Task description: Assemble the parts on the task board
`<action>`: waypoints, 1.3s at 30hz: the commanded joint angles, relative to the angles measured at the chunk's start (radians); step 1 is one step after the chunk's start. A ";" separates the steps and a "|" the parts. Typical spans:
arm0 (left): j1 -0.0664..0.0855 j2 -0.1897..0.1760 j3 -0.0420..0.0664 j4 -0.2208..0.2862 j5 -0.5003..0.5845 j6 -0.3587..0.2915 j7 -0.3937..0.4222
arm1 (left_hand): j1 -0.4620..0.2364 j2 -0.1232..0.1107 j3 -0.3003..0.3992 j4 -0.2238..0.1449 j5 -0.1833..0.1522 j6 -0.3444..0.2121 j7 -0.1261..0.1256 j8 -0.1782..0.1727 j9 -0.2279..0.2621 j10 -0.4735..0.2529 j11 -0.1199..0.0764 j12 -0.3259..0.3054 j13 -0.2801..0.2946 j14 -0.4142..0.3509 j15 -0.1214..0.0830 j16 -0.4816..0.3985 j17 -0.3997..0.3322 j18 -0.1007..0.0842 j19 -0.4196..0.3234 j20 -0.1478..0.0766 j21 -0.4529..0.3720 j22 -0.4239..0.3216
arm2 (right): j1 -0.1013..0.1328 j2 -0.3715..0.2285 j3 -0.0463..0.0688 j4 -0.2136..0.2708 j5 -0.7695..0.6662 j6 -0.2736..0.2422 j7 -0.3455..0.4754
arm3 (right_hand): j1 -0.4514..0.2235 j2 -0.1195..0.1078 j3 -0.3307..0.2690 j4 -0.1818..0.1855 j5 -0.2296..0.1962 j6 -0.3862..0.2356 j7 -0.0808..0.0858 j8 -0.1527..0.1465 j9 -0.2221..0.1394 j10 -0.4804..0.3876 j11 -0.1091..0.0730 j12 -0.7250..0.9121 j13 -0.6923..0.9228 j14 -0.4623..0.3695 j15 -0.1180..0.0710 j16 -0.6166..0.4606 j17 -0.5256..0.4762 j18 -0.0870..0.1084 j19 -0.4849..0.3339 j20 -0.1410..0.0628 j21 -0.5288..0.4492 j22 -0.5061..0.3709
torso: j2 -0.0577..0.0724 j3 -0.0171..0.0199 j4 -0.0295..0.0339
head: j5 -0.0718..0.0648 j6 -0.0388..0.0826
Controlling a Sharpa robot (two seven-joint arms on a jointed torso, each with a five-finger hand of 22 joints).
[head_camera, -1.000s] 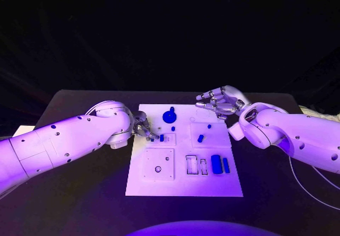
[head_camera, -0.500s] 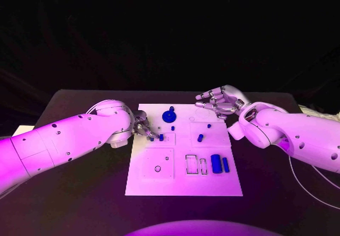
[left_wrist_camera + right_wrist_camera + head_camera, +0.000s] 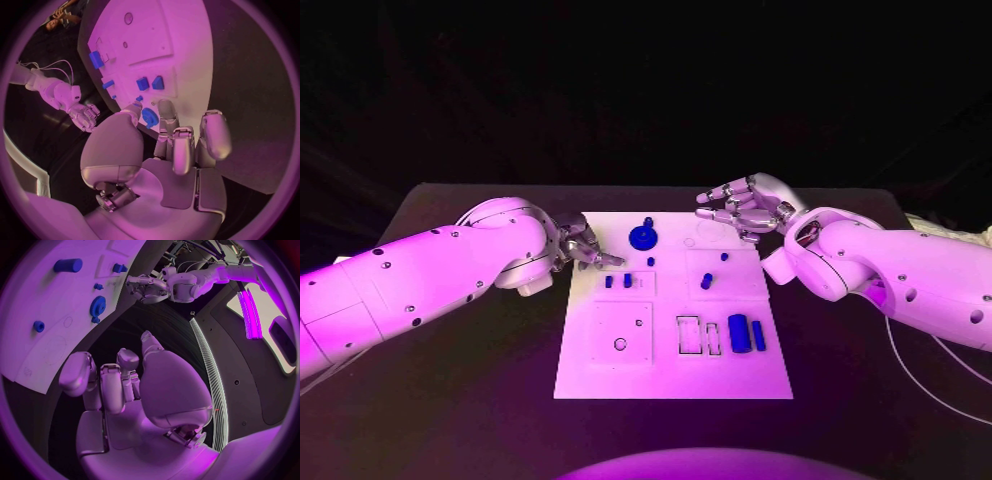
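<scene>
Task board (image 3: 672, 345) carries 3 gears (image 3: 645, 238); left hand (image 3: 583, 246) and right hand (image 3: 744, 208) both curled, holding nothing.

The silver right hand (image 3: 119, 390) is hovering beside the white task board (image 3: 37, 347), fingers curled and holding nothing; three blue toothed gears are lying on it.

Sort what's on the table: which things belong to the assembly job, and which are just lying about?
Job:
- white board
- three blue gears
- two small blue blocks
- two long blue blocks
- left robot hand
- right robot hand

Lying about:
- pale object at the table's right edge
</scene>
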 commanded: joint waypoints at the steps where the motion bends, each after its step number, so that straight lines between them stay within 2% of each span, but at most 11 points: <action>1: 0.002 -0.008 0.001 0.004 0.137 -0.152 0.115 | -0.011 0.017 -0.054 0.001 -0.002 -0.046 0.022 -0.032 -0.022 -0.053 0.021 -0.049 -0.043 0.089 0.017 -0.031 0.209 0.033 -0.042 0.013 -0.069 -0.070 | -0.001 0.001 0.000 0.000 -0.004 0.016 0.004 | 0.001 0.009 -0.006 -0.001 0.006 0.004 0.002 0.002 0.001 -0.007 0.001 -0.006 -0.001 0.054 -0.003 -0.003 0.034 0.015 -0.006 0.000 -0.006 -0.001 | 0.000 -0.0007 -0.0010 | -0.001 0.001; 6: 0.004 -0.017 0.001 -0.001 0.189 -0.183 0.195 | 0.005 0.043 -0.129 0.002 0.000 -0.077 0.045 -0.051 -0.059 -0.106 0.044 -0.082 -0.078 0.035 0.038 -0.141 0.054 0.070 -0.138 0.035 -0.240 -0.234 | -0.001 -0.001 0.000 -0.002 -0.004 0.016 0.004 | 0.001 0.009 -0.006 -0.001 0.006 0.004 0.002 0.002 0.001 -0.007 0.001 -0.006 -0.001 0.054 -0.003 -0.003 0.034 0.015 -0.006 0.000 -0.006 -0.001 | 0.001 0.0008 -0.0006 | -0.002 0.001; 9: 0.004 -0.014 -0.001 -0.010 0.188 -0.204 0.262 | 0.091 0.055 -0.131 -0.008 -0.003 -0.121 0.071 -0.077 -0.097 -0.182 0.074 -0.132 -0.118 -0.064 0.064 -0.322 -0.163 0.120 -0.279 0.051 -0.496 -0.469 | -0.001 -0.001 0.000 -0.002 -0.004 0.015 0.004 | 0.001 0.009 -0.006 -0.001 0.006 0.004 0.002 0.002 0.001 -0.007 0.001 -0.006 -0.001 0.054 -0.003 -0.003 0.034 0.015 -0.006 0.000 -0.006 -0.001 | 0.000 0.0006 0.0002 | -0.005 0.003; 13: 0.002 0.006 -0.013 -0.033 0.113 -0.225 0.380 | 0.302 0.064 -0.055 -0.083 0.001 -0.164 0.106 -0.127 -0.162 -0.285 0.106 -0.230 -0.191 -0.264 0.092 -0.659 -0.516 0.114 -0.336 0.081 -0.606 -0.538 | -0.001 0.000 -0.001 -0.002 -0.004 0.015 0.005 | 0.001 0.009 -0.006 -0.001 0.006 0.004 0.002 0.002 0.001 -0.007 0.001 -0.006 -0.001 0.054 -0.003 -0.003 0.034 0.015 -0.006 0.000 -0.006 -0.001 | 0.000 -0.0013 -0.0001 | -0.006 0.007; 14: -0.001 0.014 -0.017 -0.042 0.085 -0.230 0.418 | 0.345 0.061 -0.030 -0.092 -0.005 -0.162 0.123 -0.150 -0.197 -0.308 0.121 -0.273 -0.230 -0.301 0.102 -0.714 -0.558 0.107 -0.357 0.099 -0.648 -0.565 | -0.001 0.000 -0.001 -0.002 -0.004 0.016 0.005 | 0.001 0.009 -0.006 -0.001 0.006 0.004 0.002 0.002 0.001 -0.007 0.001 -0.006 -0.001 0.054 -0.003 -0.003 0.034 0.015 -0.006 0.000 -0.006 -0.001 | 0.001 -0.0016 -0.0005 | -0.007 0.009; 17: -0.011 0.039 -0.026 -0.064 0.006 -0.252 0.521 | 0.436 0.042 0.022 -0.133 0.000 -0.142 0.125 -0.188 -0.253 -0.336 0.131 -0.339 -0.291 -0.320 0.112 -0.756 -0.591 0.119 -0.363 0.102 -0.685 -0.592 | -0.002 0.002 -0.001 -0.003 -0.004 0.016 0.005 | 0.001 0.009 -0.007 -0.001 0.006 0.004 0.002 0.002 0.001 -0.007 0.001 -0.006 -0.001 0.054 -0.003 -0.003 0.034 0.015 -0.006 0.000 -0.006 -0.001 | 0.002 -0.0024 -0.0018 | -0.010 0.015; 19: -0.020 0.056 -0.031 -0.080 -0.051 -0.270 0.582 | 0.481 0.012 0.081 -0.154 -0.006 -0.098 0.126 -0.248 -0.338 -0.300 0.139 -0.408 -0.375 -0.314 0.114 -0.788 -0.627 0.117 -0.351 0.102 -0.701 -0.605 | -0.002 0.003 -0.001 -0.003 -0.004 0.016 0.005 | 0.000 0.010 -0.008 -0.001 0.007 0.004 0.001 0.002 0.001 -0.007 0.001 -0.006 -0.001 0.054 -0.003 -0.004 0.034 0.015 -0.006 0.000 -0.006 -0.001 | 0.002 -0.0024 -0.0032 | -0.011 0.017; 26: -0.042 0.106 -0.039 -0.126 -0.253 -0.259 0.648 | 0.477 -0.034 0.143 -0.196 -0.003 -0.032 0.108 -0.338 -0.460 -0.256 0.127 -0.513 -0.506 -0.232 0.099 -0.777 -0.659 0.121 -0.298 0.089 -0.670 -0.588 | -0.003 0.007 -0.001 -0.004 -0.004 0.018 0.006 | 0.000 0.010 -0.008 -0.001 0.007 0.004 0.001 0.002 0.001 -0.008 0.001 -0.008 -0.003 0.054 -0.003 -0.005 0.033 0.016 -0.007 0.000 -0.008 -0.004 | 0.004 -0.0024 -0.0064 | -0.009 0.024; 31: -0.048 0.130 -0.041 -0.145 -0.355 -0.219 0.626 | 0.438 -0.044 0.152 -0.196 -0.003 0.001 0.100 -0.366 -0.502 -0.228 0.120 -0.541 -0.551 -0.049 0.092 -0.457 -0.350 0.122 -0.194 0.083 -0.617 -0.565 | -0.004 0.009 -0.001 -0.004 -0.004 0.019 0.007 | 0.000 0.010 -0.008 -0.001 0.007 0.004 0.001 0.002 0.001 -0.008 0.001 -0.008 -0.003 0.054 -0.003 -0.005 0.033 0.016 -0.007 0.000 -0.008 -0.004 | 0.004 -0.0022 -0.0062 | -0.012 0.027; 33: -0.049 0.139 -0.041 -0.150 -0.384 -0.197 0.610 | 0.425 -0.047 0.154 -0.196 -0.003 0.015 0.097 -0.375 -0.516 -0.217 0.116 -0.550 -0.567 -0.007 0.088 -0.356 -0.242 0.105 -0.128 0.080 -0.519 -0.477 | -0.004 0.010 -0.001 -0.004 -0.004 0.019 0.007 | 0.000 0.010 -0.008 -0.001 0.007 0.004 0.001 0.002 0.001 -0.008 0.001 -0.008 -0.003 0.054 -0.003 -0.005 0.033 0.016 -0.007 0.000 -0.008 -0.004 | 0.004 -0.0021 -0.0056 | -0.013 0.026; 39: -0.051 0.168 -0.042 -0.169 -0.436 -0.176 0.561 | 0.411 -0.044 0.165 -0.197 -0.003 0.041 0.094 -0.390 -0.540 -0.182 0.111 -0.565 -0.592 0.027 0.082 -0.269 -0.155 0.078 -0.048 0.074 -0.378 -0.342 | -0.004 0.012 -0.001 -0.004 -0.004 0.019 0.007 | 0.000 0.010 -0.008 -0.001 0.007 0.004 0.001 0.002 0.001 -0.008 0.001 -0.008 -0.003 0.054 -0.003 -0.005 0.033 0.016 -0.007 0.000 -0.008 -0.004 | 0.004 -0.0022 -0.0065 | -0.013 0.028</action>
